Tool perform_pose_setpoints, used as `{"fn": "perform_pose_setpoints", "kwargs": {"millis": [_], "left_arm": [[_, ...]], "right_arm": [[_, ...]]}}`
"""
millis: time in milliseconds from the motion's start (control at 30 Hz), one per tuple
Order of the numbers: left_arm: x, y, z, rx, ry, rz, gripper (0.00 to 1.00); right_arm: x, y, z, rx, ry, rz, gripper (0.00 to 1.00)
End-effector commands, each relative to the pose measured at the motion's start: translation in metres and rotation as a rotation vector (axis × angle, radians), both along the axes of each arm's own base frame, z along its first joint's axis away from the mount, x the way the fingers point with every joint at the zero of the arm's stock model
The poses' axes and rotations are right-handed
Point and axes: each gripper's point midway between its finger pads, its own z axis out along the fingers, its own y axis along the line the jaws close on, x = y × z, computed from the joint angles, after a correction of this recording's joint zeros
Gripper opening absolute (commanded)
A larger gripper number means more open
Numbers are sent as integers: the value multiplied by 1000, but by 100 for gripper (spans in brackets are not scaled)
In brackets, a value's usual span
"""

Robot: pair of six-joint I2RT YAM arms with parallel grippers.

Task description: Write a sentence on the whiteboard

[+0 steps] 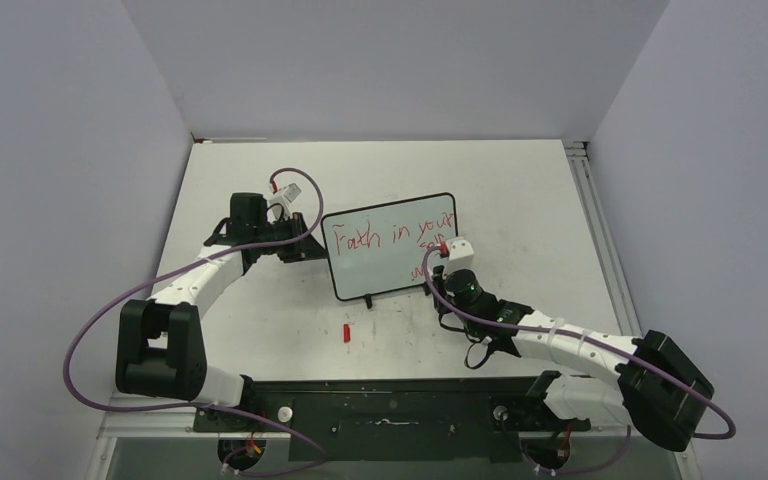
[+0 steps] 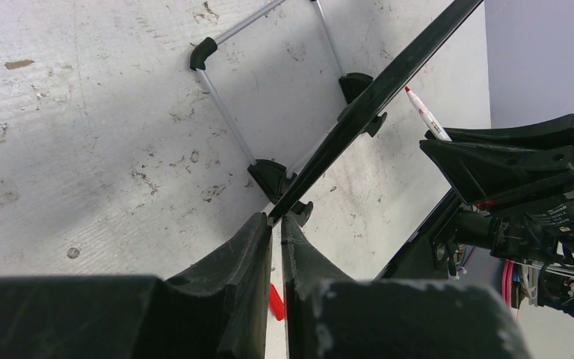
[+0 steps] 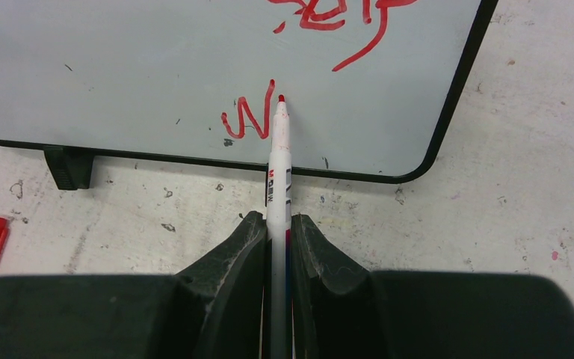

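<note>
1. The left end effector [image 2: 276,233] pinches the frame of the small black-framed white whiteboard [image 1: 380,272], propped on the scuffed white worktop [image 1: 520,200].
2. The right end effector [image 3: 278,233] clamps a white red-tipped marker [image 3: 277,161], its tip at the "W".
3. The red handwritten sentence [image 1: 392,238] looks unfinished; the next letters need light, steady contact.

My claw [image 2: 276,224] sits at the bottom, its two black fingers [image 2: 232,277] pinched on the thin black frame of the board [image 2: 389,75]. I see the board edge-on, its frame running from my fingertips up to the top right. Left of it, a wire stand [image 2: 224,112] of silver rods with black corner pieces rests on the scuffed, speckled bench [image 2: 82,149]. Below my fingertips, a red piece [image 2: 276,302] lies on the bench. At the right, the other claw [image 2: 441,140] grips a white marker [image 2: 427,118], its red tip pointing up-left, close to the frame.
</note>
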Motion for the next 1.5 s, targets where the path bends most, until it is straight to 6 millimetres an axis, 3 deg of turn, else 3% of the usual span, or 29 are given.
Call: {"fn": "perform_pose_setpoints", "kwargs": {"millis": [0, 667, 833, 1133, 1467], "left_arm": [[12, 0, 24, 5, -101, -4, 9], [11, -1, 25, 2, -102, -6, 9], [11, -1, 25, 2, -102, -6, 9], [11, 0, 24, 4, -101, -4, 9], [11, 0, 24, 4, -101, -5, 9]], "right_arm": [[5, -4, -2, 3, -6, -35, 5], [-9, -12, -23, 3, 55, -56, 5], [-7, -10, -16, 15, 36, -50, 5], [1, -4, 19, 39, -48, -43, 5], [13, 8, 29, 30, -80, -23, 5]]}}
